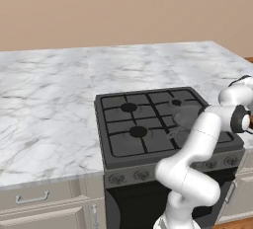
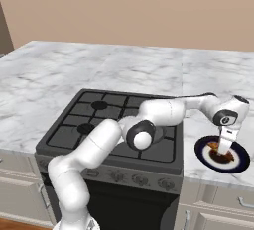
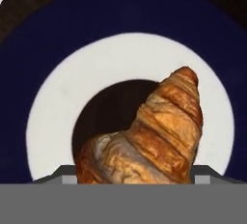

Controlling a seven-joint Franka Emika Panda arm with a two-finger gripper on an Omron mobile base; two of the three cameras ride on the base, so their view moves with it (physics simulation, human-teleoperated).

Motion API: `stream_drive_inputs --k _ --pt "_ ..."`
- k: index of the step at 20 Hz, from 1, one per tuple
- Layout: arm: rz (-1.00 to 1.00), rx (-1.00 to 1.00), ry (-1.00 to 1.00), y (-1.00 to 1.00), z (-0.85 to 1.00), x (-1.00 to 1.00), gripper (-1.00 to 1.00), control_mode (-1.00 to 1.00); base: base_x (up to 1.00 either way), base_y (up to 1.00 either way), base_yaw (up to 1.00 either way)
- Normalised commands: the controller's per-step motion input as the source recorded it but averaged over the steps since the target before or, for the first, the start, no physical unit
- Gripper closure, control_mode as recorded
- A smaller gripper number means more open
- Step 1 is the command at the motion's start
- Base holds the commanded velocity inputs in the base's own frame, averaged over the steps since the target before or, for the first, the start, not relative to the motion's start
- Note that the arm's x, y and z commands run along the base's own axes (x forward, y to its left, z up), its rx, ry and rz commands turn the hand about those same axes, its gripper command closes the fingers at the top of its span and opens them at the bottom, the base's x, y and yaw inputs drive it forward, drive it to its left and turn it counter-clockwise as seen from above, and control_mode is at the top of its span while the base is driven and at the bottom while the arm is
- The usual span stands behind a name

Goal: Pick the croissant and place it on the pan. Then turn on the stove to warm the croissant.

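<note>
The croissant (image 3: 154, 136) lies in the middle of a round plate (image 2: 240, 160) with a dark blue rim, a white ring and a dark centre. The plate sits on the marble table (image 2: 208, 75) just to the right of the stove (image 2: 106, 125), close to the table's front edge. The arm reaches across the stove's front right corner, and the tool (image 2: 224, 149) points straight down into the plate's centre, directly over the pastry. In the right base view a patch of orange-brown shows at the tool's tip, right against it.

In the hand view the croissant stands very near, its broad end at the bottom edge between the two finger positions and its tapered end pointing up and to the right over the white ring. The fingertips themselves are hidden low in that view, so I cannot tell whether the tool is released or already grasping the croissant.

The pan (image 1: 188, 118) rests on the stove's right side, partly behind the arm, well apart from the plate.
</note>
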Motion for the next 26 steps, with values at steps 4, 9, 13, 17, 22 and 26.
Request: stream_drive_inputs --k 4,9,13,17,22,26 --pt "0.00 0.00 -0.54 0.58 -0.01 -0.89 1.00 -1.00 0.00 0.00 0.00" --pt "0.01 -0.03 -0.37 0.92 -0.01 -0.79 1.00 -1.00 0.00 0.00 0.00" --pt "0.10 -0.20 -0.12 1.00 0.43 -0.41 1.00 -1.00 0.00 0.00 0.00" --pt "0.17 -0.25 0.01 0.68 0.95 -0.03 1.00 -1.00 0.00 0.00 0.00" --pt "0.22 -0.29 0.12 0.34 1.00 0.00 1.00 -1.00 0.00 0.00 0.00" --pt "0.30 -0.24 0.12 0.40 0.80 0.00 1.00 -1.00 0.00 0.00 0.00"
